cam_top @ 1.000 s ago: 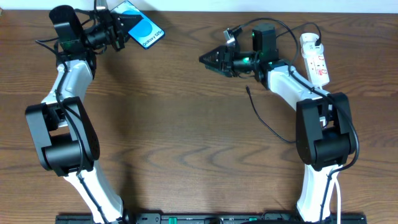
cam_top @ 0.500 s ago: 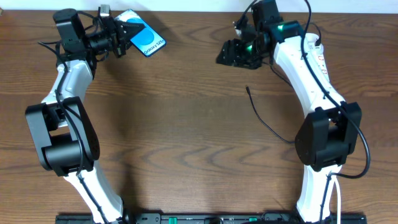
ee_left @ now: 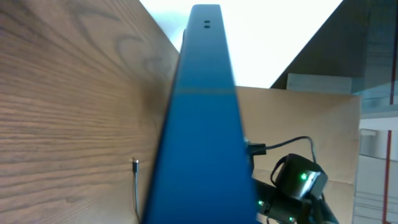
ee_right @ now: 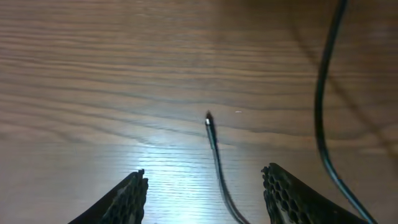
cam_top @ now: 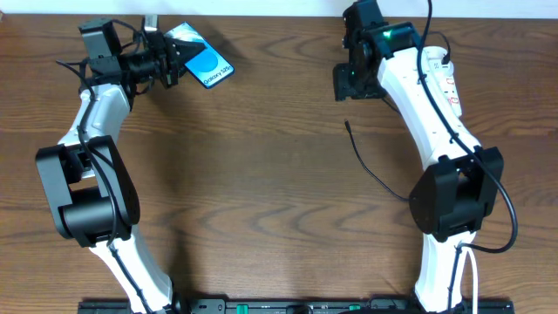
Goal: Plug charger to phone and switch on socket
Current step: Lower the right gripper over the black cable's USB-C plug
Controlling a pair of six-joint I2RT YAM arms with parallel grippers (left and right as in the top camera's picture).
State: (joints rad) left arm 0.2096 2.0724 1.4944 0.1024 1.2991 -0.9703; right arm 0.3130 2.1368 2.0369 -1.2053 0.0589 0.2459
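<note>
At the wooden table's [cam_top: 261, 201] far left corner, the left gripper [cam_top: 171, 61] is clamping the small blue-screened smartphone [cam_top: 206, 63]. The right gripper [ee_right: 205, 186] is hanging open over the thin black charger cable's [cam_top: 370, 170] connector tip [ee_right: 209, 118], which is lying on the wood. The pickup is in hand; next comes lowering and pinching just behind the tip.

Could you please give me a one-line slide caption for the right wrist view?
Right gripper, jaws open, hovers over the connector tip of the charger, which lies free on the wooden table.

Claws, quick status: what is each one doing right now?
Left claw: closed on the small blue-screened rectangular phone.
Right claw: open, empty, above the thin black charger cable tip.
</note>
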